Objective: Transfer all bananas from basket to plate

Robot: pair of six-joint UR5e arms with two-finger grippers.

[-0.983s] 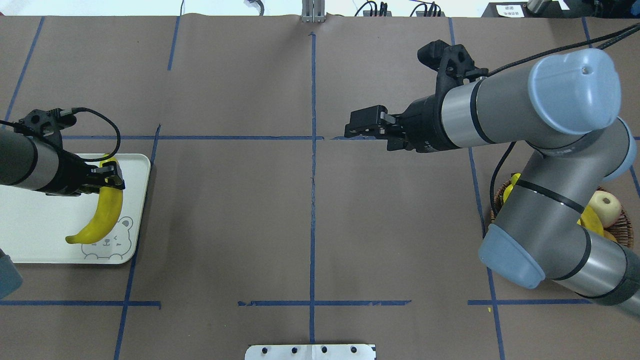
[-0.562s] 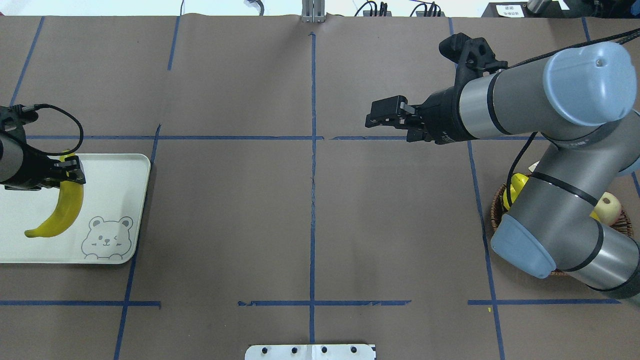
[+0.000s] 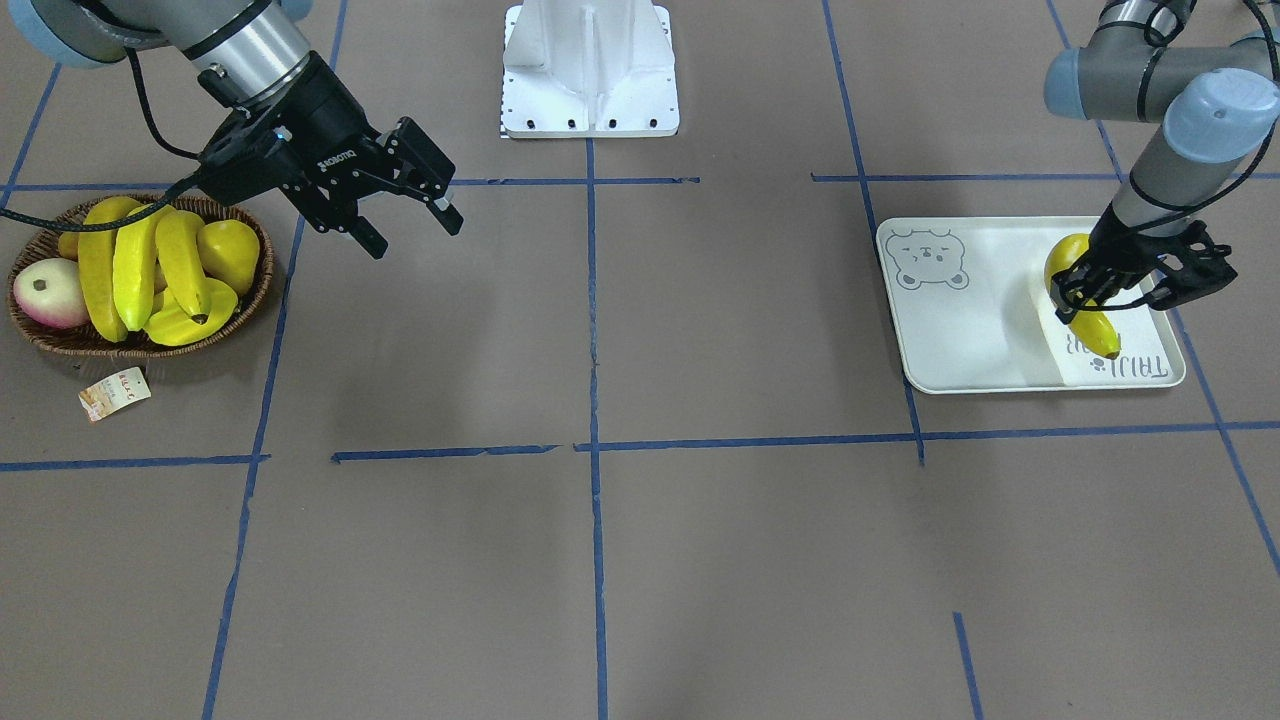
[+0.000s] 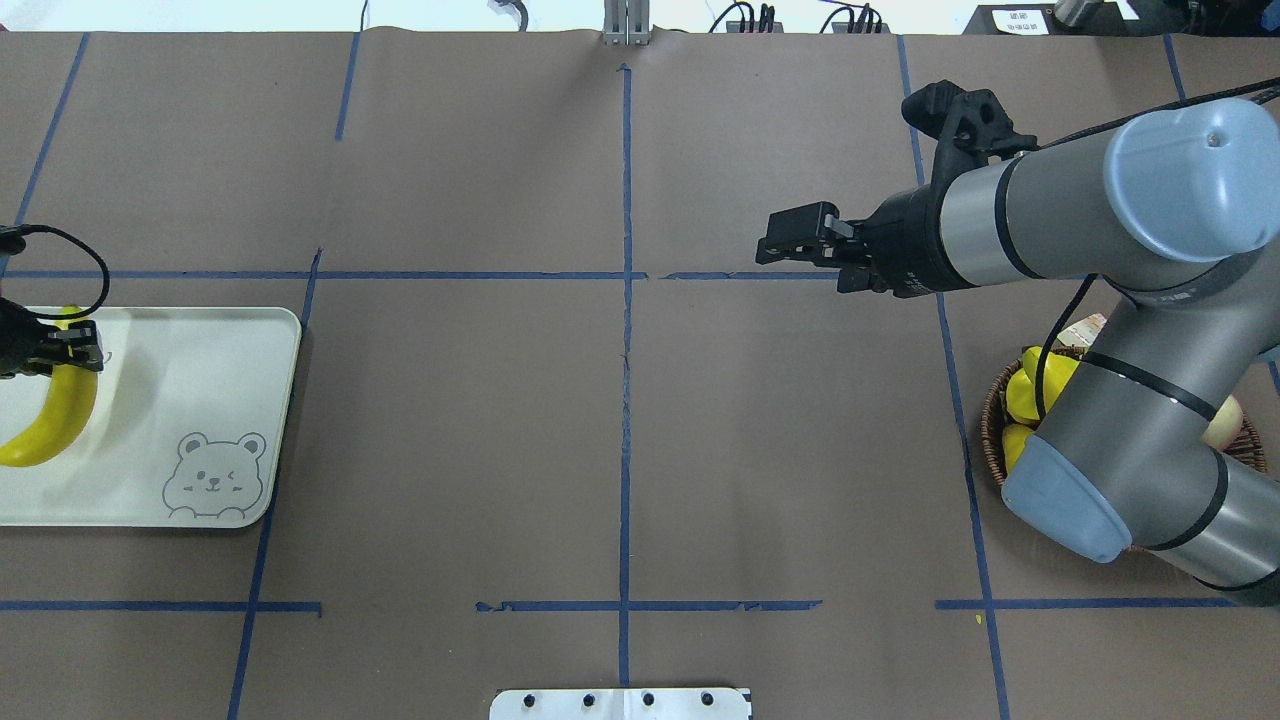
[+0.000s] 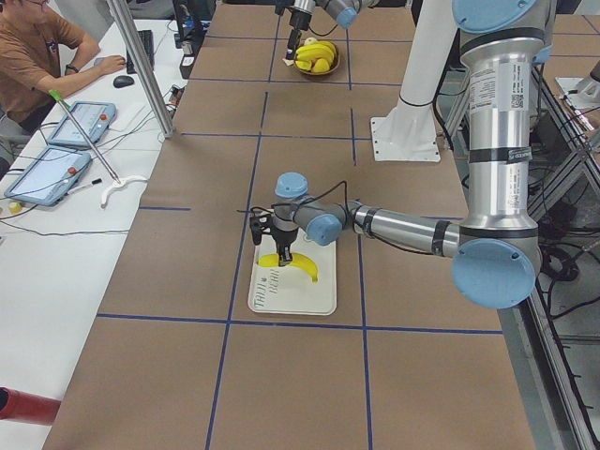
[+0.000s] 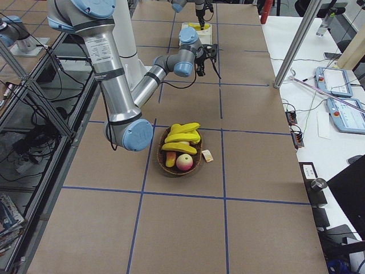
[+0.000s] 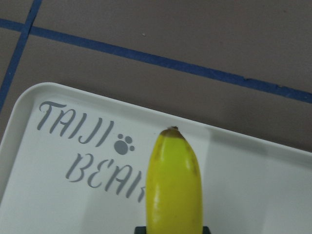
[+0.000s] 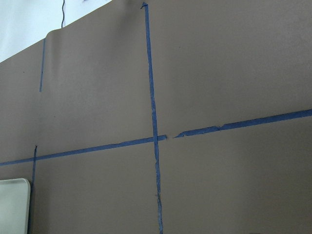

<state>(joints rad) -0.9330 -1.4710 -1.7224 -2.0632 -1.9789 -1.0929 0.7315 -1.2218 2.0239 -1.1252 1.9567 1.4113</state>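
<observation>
One second on, found left gripper (image 3: 1108, 292) clamped on banana (image 3: 1093, 330), shifted further outward over plate (image 3: 960, 330) beneath it; found right gripper (image 3: 410, 225) spread, empty, drawn back toward basket (image 3: 60, 342) alongside, four bananas (image 3: 130, 265) inside.

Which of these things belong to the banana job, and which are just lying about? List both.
Job: banana in left hand; four bananas in basket; plate; open right hand.
Lying about: pink-white fruit; yellow pear-shaped fruit; paper tag.
</observation>
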